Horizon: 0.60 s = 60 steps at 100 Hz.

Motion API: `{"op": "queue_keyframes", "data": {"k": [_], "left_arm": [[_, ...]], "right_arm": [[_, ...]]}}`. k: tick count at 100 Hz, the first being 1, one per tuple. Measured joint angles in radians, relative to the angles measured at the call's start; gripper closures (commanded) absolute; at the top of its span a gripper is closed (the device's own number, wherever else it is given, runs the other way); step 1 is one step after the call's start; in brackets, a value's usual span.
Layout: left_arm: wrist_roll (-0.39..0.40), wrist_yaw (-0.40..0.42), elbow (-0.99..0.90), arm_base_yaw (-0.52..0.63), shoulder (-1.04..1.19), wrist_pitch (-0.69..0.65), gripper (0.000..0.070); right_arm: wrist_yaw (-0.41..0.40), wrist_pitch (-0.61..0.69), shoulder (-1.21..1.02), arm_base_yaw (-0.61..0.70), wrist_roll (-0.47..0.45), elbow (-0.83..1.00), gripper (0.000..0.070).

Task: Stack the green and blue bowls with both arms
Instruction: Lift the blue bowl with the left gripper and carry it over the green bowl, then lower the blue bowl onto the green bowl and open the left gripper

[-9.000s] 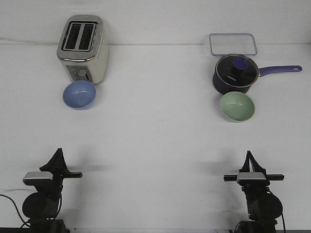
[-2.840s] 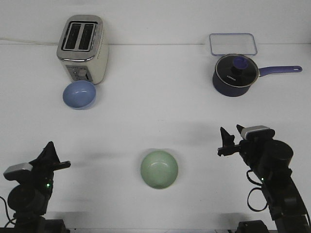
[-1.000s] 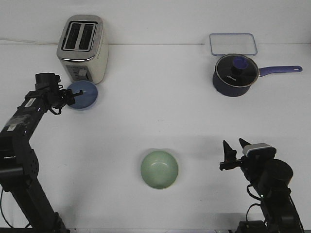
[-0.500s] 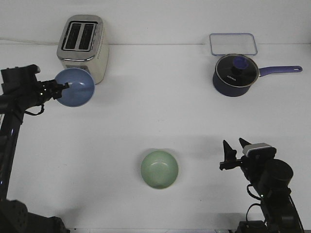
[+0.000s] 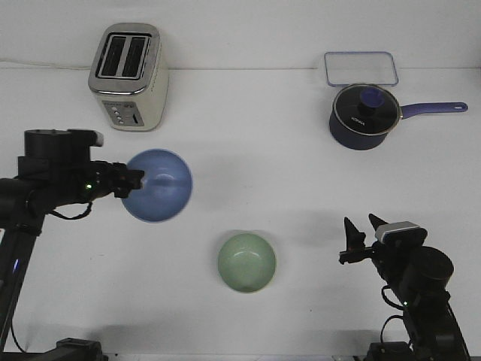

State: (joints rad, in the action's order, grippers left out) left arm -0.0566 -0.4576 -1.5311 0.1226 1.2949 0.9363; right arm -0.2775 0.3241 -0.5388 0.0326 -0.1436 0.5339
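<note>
Carrying the periwinkle blue matte bowl (image 5: pixel 157 185), my left gripper (image 5: pixel 135 181) clenches its rim; it has left the toaster (image 5: pixel 128 75) and now hangs just up-left of the pale mint green bowl (image 5: pixel 246 262), nearly ready to stack. My right gripper (image 5: pixel 360 235) waits released, right of that bowl.

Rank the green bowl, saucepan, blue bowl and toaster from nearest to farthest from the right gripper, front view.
From the right gripper:
1. Green bowl, to its left, near edge.
2. Saucepan, straight beyond it.
3. Blue bowl, held across the table at left.
4. Toaster, far left corner.
</note>
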Motion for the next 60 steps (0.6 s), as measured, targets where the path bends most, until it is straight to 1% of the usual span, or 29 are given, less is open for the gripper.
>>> {"op": "queue_keyframes", "data": {"k": [16, 23, 35, 41, 51, 60], "left_arm": [[0.006, -0.001, 0.091, 0.202, 0.004, -0.028, 0.0688], [0.001, -0.003, 0.136, 0.289, 0.017, -0.068, 0.0687], [-0.03, 0.0, 0.2, 0.411, 0.056, -0.15, 0.0687], [-0.043, 0.02, 0.222, 0.464, 0.082, -0.185, 0.0687], [-0.05, 0.092, 0.229, 0.541, 0.14, -0.194, 0.0687], [-0.05, 0.104, 0.23, 0.573, 0.189, -0.225, 0.0687]], "right_arm": [[-0.008, 0.0, 0.0, 0.0, -0.003, 0.0, 0.0285], [-0.008, 0.0, 0.0, 0.0, -0.003, 0.0, 0.0285], [-0.008, 0.0, 0.0, 0.0, -0.003, 0.0, 0.0285], [-0.008, 0.0, 0.0, 0.0, -0.003, 0.0, 0.0285], [-0.008, 0.0, 0.0, 0.0, -0.003, 0.0, 0.0285], [-0.008, 0.0, 0.0, 0.0, -0.003, 0.0, 0.0285]]}}
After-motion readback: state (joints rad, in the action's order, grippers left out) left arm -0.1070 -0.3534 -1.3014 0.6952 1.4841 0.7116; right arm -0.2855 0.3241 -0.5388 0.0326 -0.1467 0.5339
